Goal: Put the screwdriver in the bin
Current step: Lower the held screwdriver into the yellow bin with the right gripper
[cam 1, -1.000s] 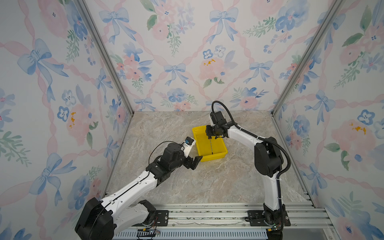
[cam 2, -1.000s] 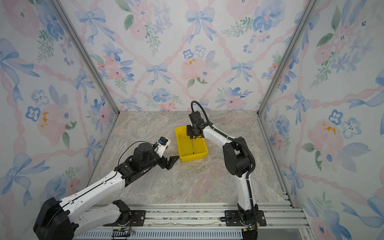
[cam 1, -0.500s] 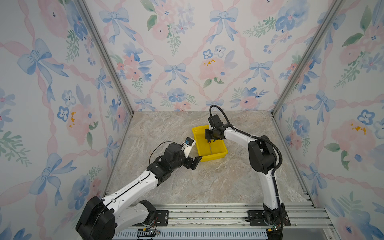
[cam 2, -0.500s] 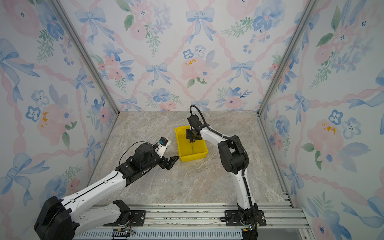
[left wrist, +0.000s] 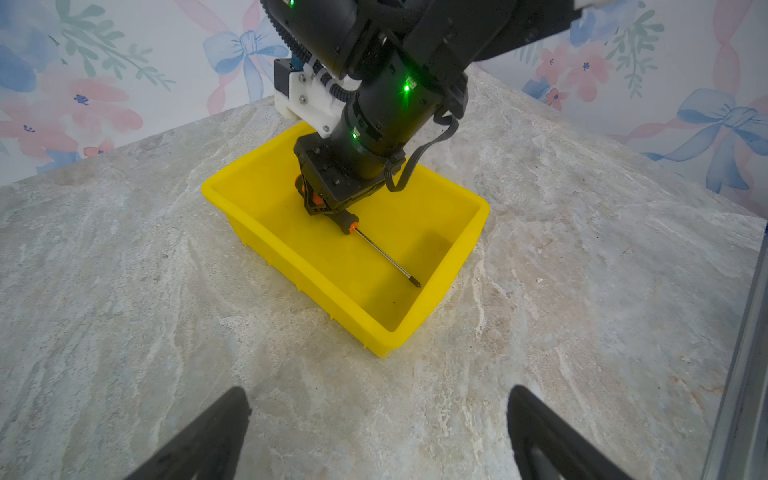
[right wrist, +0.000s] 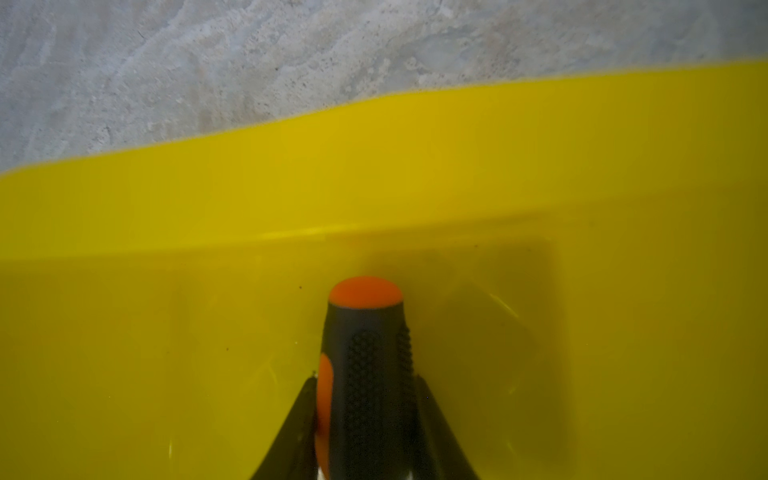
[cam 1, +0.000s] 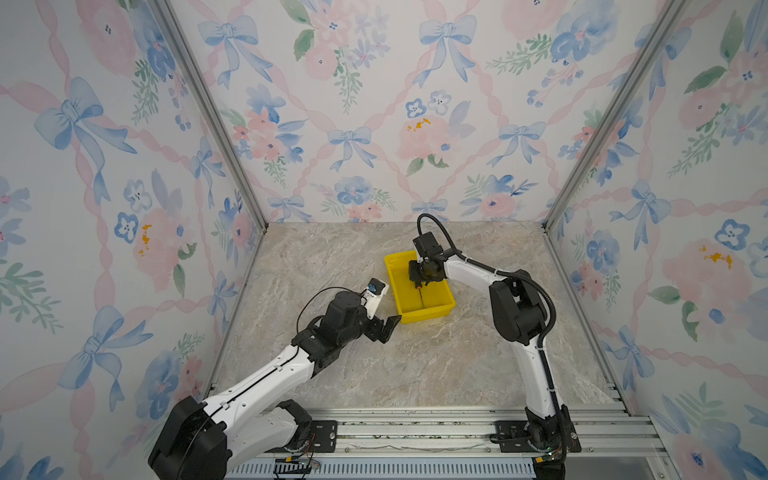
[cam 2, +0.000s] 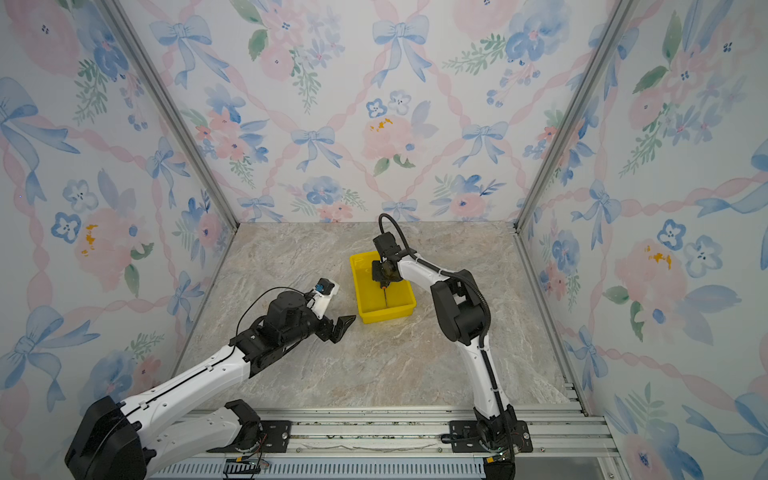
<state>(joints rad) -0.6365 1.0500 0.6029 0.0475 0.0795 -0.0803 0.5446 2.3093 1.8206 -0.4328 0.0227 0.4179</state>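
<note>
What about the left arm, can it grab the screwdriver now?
Probably not. The right gripper is shut on the screwdriver inside the bin and crowds its handle; the left gripper sits open outside the bin, though the shaft lies bare.

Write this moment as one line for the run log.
right gripper: shut on screwdriver, inside bin | left gripper: open, empty, outside bin | release: not yet done

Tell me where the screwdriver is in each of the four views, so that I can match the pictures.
In a top view: screwdriver just right of centre, thin shaft inside the bin.
In a top view: almost at centre, again inside the bin.
Left wrist view: mid-picture, shaft slanting inside the bin.
Right wrist view: close up, black handle, orange end cap toward the bin wall.
Shared landmark: the yellow bin.
</note>
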